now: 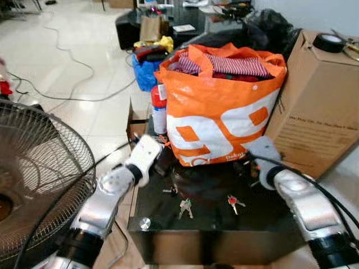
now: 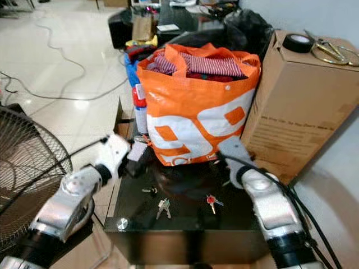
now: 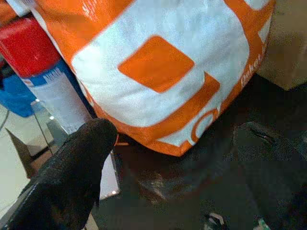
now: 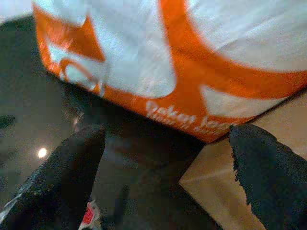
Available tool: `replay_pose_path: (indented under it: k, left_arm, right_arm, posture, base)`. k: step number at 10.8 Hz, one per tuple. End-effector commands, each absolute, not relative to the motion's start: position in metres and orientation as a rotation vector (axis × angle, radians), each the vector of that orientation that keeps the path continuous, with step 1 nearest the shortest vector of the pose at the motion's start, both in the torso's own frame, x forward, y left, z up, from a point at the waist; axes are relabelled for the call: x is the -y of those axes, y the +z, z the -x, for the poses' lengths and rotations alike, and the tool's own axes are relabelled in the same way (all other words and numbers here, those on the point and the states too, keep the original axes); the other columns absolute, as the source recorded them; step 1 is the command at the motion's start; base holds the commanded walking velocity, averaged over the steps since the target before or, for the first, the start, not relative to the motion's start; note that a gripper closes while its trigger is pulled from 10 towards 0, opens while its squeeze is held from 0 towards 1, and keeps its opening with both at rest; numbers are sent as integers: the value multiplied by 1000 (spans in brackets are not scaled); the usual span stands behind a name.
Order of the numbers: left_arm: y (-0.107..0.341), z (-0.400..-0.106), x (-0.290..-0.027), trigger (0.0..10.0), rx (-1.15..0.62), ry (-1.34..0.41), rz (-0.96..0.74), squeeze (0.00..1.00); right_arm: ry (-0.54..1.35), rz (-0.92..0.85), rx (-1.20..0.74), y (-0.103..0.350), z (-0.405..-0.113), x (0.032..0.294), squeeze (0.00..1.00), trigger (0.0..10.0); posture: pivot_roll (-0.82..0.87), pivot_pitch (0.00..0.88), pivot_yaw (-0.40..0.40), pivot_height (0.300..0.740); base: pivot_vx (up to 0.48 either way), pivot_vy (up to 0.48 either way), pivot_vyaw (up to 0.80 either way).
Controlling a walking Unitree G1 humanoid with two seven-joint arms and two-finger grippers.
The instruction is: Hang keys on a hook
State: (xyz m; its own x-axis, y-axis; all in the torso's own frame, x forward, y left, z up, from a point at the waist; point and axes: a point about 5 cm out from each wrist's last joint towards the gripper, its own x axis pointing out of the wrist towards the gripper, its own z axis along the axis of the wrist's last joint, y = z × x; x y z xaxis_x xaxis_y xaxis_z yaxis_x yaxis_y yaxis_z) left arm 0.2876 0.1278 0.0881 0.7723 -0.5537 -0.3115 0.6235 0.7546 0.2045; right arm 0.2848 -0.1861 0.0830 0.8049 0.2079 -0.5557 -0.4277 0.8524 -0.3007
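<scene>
A glossy black surface (image 2: 185,224) carries an orange-and-white bag (image 2: 196,112) stuffed with clothes. Before the bag lie three sets of keys — a small dark-headed key, a silver bunch (image 2: 163,208) and, to its right and apart from it, a bunch with a red tag (image 2: 211,202). Both arms reach over the surface: the left gripper (image 2: 137,152) beside the bag's left corner, the right gripper (image 2: 224,150) at its right corner. A cardboard box (image 2: 303,106) stands right of the bag; a fan (image 2: 25,168) stands at far left.
</scene>
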Motion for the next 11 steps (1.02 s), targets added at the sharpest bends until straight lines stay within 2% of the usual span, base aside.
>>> replay_pose_path:
  k: [1, 2, 5, 7, 11]
  left_arm:
    - [86, -284, -129, 10000, -255, -665, -323, 47]
    - [81, -273, -127, 10000, -287, -739, -343, 47]
    - [71, -255, -129, 10000, -370, -851, -361, 43]
    - [59, -239, -114, 10000, -446, -961, -339, 43]
    - [56, -227, -108, 10000, -477, -1031, -341, 43]
  right_arm:
    - [361, 459, -552, 82, -287, 187, 0, 10000]
    - [378, 472, -602, 70, -288, 186, 0, 10000]
    - [481, 447, -714, 39, -280, 175, 0, 10000]
    - [521, 400, -816, 15, -267, 172, 0, 10000]
    - [467, 299, -886, -6, -256, 177, 0, 10000]
  posture:
    - [-223, 0, -9, 740]
    - [-199, 0, -33, 740]
    - [-207, 0, -36, 740]
    - [-212, 0, -45, 740]
    - [-238, 0, -25, 740]
  base:
    - [0, 0, 0]
    - [0, 0, 0]
    - [0, 0, 0]
    - [0, 0, 0]
    - [0, 0, 0]
